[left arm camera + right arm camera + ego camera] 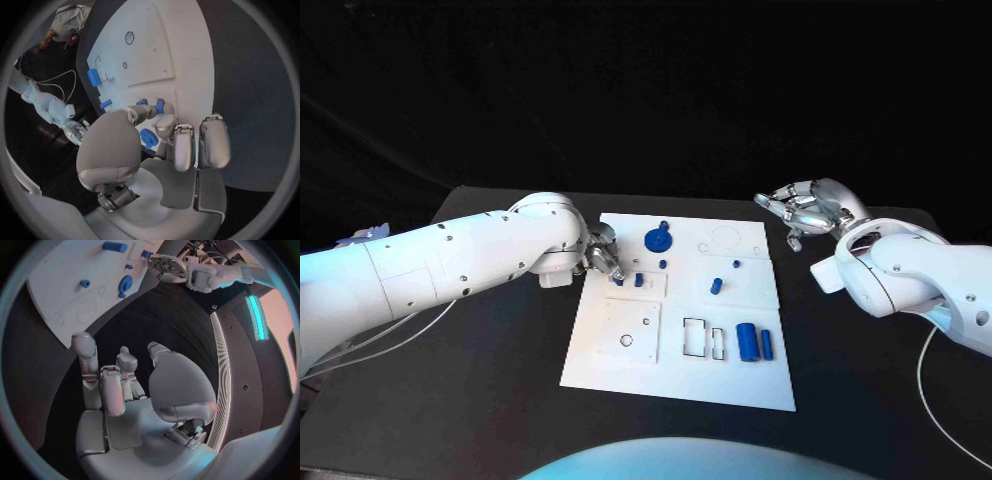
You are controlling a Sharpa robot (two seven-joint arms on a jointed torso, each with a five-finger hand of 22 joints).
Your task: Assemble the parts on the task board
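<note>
The task board (678, 375) is white on a black table (473, 400). Near the silver left hand (602, 252) sit blue parts: a round disc (658, 239) and small pegs (639, 280). A blue cylinder (746, 342) lies farther off. The right hand (805, 208) is silver, on a white arm (920, 275).

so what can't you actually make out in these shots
- Head view: whether the left hand holds a part; its fingers cover the board's left edge there.
- Left wrist view: the small blue part by the fingers is partly hidden behind them, so contact and shape are unclear.
- Right wrist view: the far parts of the board are out of view.
- Right hand sits off the board, holding nothing.
</note>
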